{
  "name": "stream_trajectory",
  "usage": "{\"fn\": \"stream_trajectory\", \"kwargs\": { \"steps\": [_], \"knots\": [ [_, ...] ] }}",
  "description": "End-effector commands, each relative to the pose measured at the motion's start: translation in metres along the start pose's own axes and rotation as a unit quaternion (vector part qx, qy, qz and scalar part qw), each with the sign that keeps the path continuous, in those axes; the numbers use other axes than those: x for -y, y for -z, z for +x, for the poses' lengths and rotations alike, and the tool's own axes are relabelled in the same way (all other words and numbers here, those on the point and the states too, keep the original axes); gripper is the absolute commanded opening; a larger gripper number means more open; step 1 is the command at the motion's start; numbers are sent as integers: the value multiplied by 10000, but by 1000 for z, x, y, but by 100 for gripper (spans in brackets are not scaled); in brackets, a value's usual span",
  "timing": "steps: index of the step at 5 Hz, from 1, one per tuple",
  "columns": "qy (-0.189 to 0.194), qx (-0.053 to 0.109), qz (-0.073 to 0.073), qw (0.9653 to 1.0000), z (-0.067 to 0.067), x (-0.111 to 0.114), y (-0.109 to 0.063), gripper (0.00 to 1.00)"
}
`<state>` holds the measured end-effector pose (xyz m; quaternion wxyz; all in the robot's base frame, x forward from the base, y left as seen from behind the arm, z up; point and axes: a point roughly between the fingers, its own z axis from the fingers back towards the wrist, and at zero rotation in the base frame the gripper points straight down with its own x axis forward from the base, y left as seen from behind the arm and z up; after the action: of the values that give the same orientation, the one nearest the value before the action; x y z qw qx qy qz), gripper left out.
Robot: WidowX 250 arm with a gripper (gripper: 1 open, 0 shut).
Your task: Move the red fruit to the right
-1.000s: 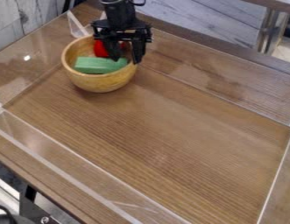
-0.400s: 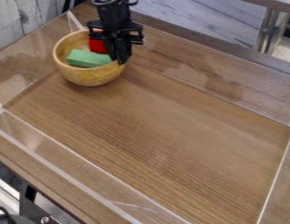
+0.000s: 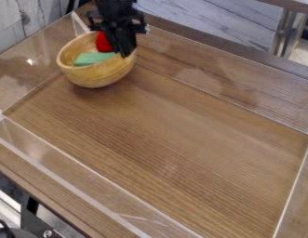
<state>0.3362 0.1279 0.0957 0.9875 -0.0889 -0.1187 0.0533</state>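
My black gripper (image 3: 116,44) hangs over the right rim of the tan bowl (image 3: 84,80) at the back left of the wooden table. It is shut on the bowl's rim; the red fruit (image 3: 104,42) shows as a bright red spot beside the fingers, still in the bowl. Inside the bowl lies a flat green block (image 3: 84,59). The fruit's leafy top is hidden by the fingers.
A clear low plastic wall (image 3: 32,158) fences the wooden tabletop (image 3: 194,130) on all sides. Behind it are grey planks and a metal leg (image 3: 283,39) at the back right. Dark equipment sits under the front left corner.
The gripper closed on the bowl's rim and rose with it. The bowl slid a little to the left and back.
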Motion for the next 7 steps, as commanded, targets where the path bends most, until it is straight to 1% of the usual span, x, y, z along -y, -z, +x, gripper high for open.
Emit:
{"fn": "stream_trajectory", "kwargs": {
  "steps": [1, 2, 4, 5, 6, 7],
  "knots": [
    [259, 553, 18, 9981, 24, 3, -48, 0],
    [473, 589, -128, 9971, 35, 17, -57, 0],
    [341, 611, -143, 9974, 25, 98, -39, 0],
    [971, 477, -365, 9935, 31, 122, -34, 0],
    [1533, 342, -495, 9863, 35, 131, -27, 0],
    [1346, 346, -411, 9894, 33, 140, -20, 0]
  ]
}}
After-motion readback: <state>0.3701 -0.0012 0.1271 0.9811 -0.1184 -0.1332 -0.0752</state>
